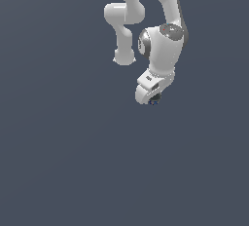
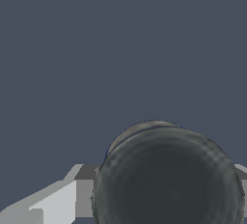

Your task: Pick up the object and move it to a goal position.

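Gripping the can between closed fingers (image 2: 58, 203), the white gripper (image 1: 153, 101) hangs under the arm's wrist (image 1: 163, 49).

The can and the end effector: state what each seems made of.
Can: a nearly black end with a dull, smudged sheen and faint ring-like streaks. That suggests worn dark metal, but the render leaves it open.

End effector: smooth white shell with soft highlights, like painted metal or glossy plastic. Its fingers look flat grey and matte.
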### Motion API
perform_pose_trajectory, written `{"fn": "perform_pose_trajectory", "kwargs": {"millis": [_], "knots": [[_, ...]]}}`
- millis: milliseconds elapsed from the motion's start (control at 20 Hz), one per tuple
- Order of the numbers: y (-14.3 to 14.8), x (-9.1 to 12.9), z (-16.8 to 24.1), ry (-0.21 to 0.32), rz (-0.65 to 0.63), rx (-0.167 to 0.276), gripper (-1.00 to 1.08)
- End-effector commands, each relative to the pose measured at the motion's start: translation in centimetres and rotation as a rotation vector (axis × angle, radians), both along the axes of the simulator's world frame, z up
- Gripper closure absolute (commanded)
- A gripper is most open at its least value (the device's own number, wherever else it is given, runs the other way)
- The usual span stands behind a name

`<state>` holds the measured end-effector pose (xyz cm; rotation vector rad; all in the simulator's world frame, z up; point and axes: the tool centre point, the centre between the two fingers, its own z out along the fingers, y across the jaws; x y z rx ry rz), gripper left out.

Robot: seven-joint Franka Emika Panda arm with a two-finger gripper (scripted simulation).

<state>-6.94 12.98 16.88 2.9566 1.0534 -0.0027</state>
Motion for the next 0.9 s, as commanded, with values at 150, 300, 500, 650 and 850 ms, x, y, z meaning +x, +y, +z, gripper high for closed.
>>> {"fn": "perform_pose_trajectory", "kwargs": {"millis": [150, 300, 500, 650, 850], "knots": [[2.9, -2.4, 4.6, -0.001, 0.000, 0.000, 1.08], [4.3, -3.4, 6.7, -0.001, 0.000, 0.001, 1.08], [5.8, -4.4, 8.9, -0.001, 0.000, 0.002, 1.08], [6.5, -4.9, 10.0, -0.001, 0.000, 0.002, 1.08], [6.9, -5.2, 10.7, 0.000, 0.000, 0.003, 1.08]]}}
